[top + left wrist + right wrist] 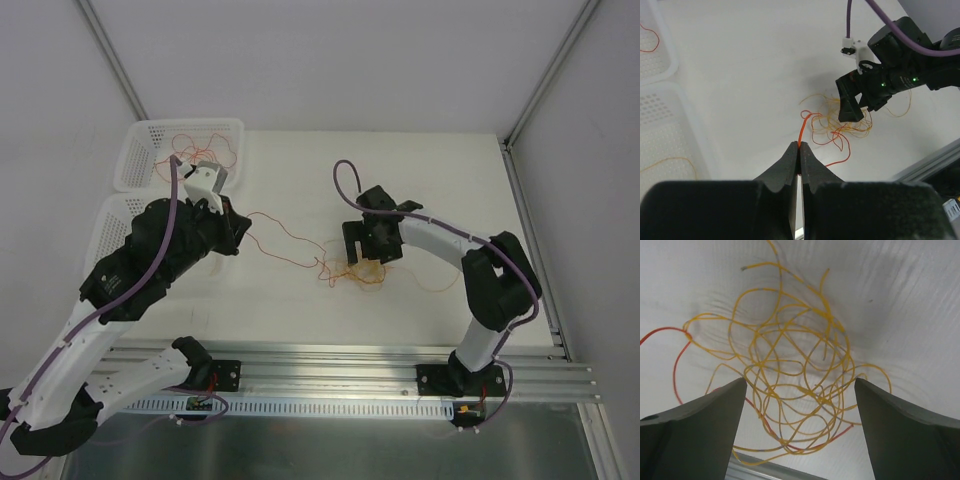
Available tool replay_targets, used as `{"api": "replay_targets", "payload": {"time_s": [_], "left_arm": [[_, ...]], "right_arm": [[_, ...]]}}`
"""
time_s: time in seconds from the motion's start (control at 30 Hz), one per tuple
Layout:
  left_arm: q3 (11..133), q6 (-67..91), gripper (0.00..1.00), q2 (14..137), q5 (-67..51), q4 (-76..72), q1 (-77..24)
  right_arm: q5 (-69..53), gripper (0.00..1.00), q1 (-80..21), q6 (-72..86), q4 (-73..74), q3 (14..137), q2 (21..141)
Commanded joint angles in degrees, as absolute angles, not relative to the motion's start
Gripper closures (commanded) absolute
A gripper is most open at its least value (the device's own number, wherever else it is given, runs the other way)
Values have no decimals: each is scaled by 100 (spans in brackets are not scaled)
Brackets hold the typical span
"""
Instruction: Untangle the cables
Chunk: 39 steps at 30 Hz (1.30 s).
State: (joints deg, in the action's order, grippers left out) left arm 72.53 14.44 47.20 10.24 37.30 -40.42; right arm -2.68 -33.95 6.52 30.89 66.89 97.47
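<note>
A tangle of thin yellow cables (365, 272) lies on the white table, with an orange cable (285, 240) running from it to the left. My left gripper (243, 228) is shut on the orange cable (801, 132), which stretches from its fingertips (800, 147) toward the tangle (852, 125). My right gripper (362, 258) hovers open just over the yellow tangle (790, 365); its fingers (705, 415) stand on either side of it, holding nothing. A red-orange strand (677, 365) passes through the tangle's left and lower edge.
Two white perforated baskets stand at the far left: the far one (150, 140) holds a loose orange cable, the near one (108, 215) is partly under my left arm and holds a yellow strand (665, 162). The aluminium rail (330, 365) runs along the table's near edge.
</note>
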Motion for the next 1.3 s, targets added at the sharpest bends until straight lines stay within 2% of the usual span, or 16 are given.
{"api": "replay_targets", "payload": {"time_s": [0.0, 0.13, 0.23, 0.27, 0.33, 0.37, 0.47, 0.67, 0.73, 0.83, 1.07, 1.27], "left_arm": [[7137, 1564, 100, 4536, 1361, 3735, -4008], [7137, 1573, 100, 4483, 1976, 3876, -4008], [7242, 1591, 100, 4517, 2817, 4148, -4008], [7268, 1591, 100, 4526, 3056, 4235, -4008], [7409, 1600, 100, 4596, 3408, 4517, -4017], [7453, 1600, 100, 4623, 3732, 4631, -4008], [7681, 1643, 100, 4755, 4243, 5044, -3999], [8068, 1696, 100, 4931, 4824, 5668, -3832], [8130, 1784, 100, 4966, 4887, 5844, -3684], [8191, 1819, 100, 4975, 4782, 5906, -3560], [8104, 1758, 100, 5036, 4781, 5941, -3463], [8217, 1696, 100, 5089, 4186, 5871, -3463]], "right_arm": [[324, 6, -3489, 694, 2936, 7031, 10184], [755, 12, -3542, 756, 2953, 7049, 10537], [1212, 25, -3481, 782, 3067, 6970, 10617], [1282, 38, -3428, 782, 3085, 6935, 10600], [1388, 54, -3149, 817, 3120, 6742, 10521], [1415, 76, -3016, 835, 3138, 6663, 10355], [1441, 99, -2235, 861, 3252, 6443, 9794], [1135, 99, -21, 984, 3752, 6916, 8729], [669, 99, 803, 1211, 3867, 7118, 8517], [159, 99, 1465, 1310, 4016, 7627, 8438], [-245, 99, 1556, 1108, 4289, 8244, 8446], [-1001, 99, 1389, 1099, 3964, 7603, 8061]]}}
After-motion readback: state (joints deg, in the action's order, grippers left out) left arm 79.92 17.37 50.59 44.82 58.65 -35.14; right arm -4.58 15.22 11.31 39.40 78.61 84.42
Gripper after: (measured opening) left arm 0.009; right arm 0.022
